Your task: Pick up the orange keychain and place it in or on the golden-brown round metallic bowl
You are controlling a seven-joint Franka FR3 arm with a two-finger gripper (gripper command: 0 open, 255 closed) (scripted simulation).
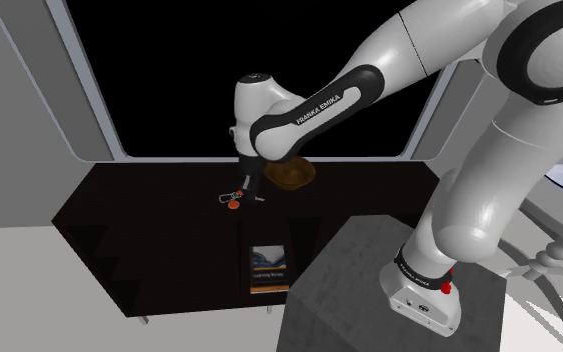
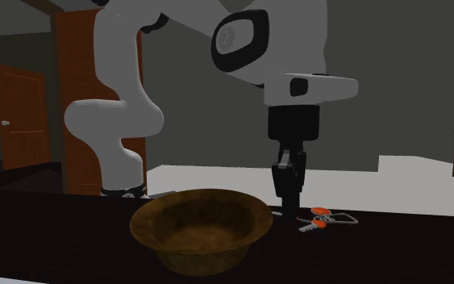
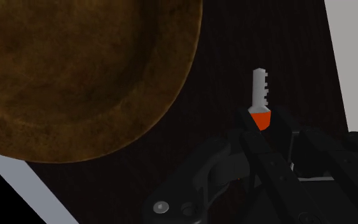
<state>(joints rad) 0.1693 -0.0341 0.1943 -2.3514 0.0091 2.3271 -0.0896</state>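
The orange keychain [image 1: 231, 200] lies on the dark table [image 1: 149, 240], a grey key with an orange head [image 3: 261, 95] plus a ring and orange tags [image 2: 323, 216]. My black gripper [image 3: 260, 124] is down at the table, shut on the key's orange head, and the grey blade sticks out past the fingertips. The golden-brown round bowl [image 2: 201, 226] stands upright right beside the gripper [image 2: 285, 206], a short gap away. In the shoulder view the bowl [image 1: 291, 172] sits behind the gripper [image 1: 254, 190], partly hidden by the arm.
A book [image 1: 269, 268] stands in an open shelf in the table's front, below the top, near the grey stand [image 1: 359, 290]. Behind the table a wide window frame opens onto a black area [image 1: 219, 60]. The table edge [image 3: 25, 184] runs close past the bowl. A brown door [image 2: 19, 113] stands far back.
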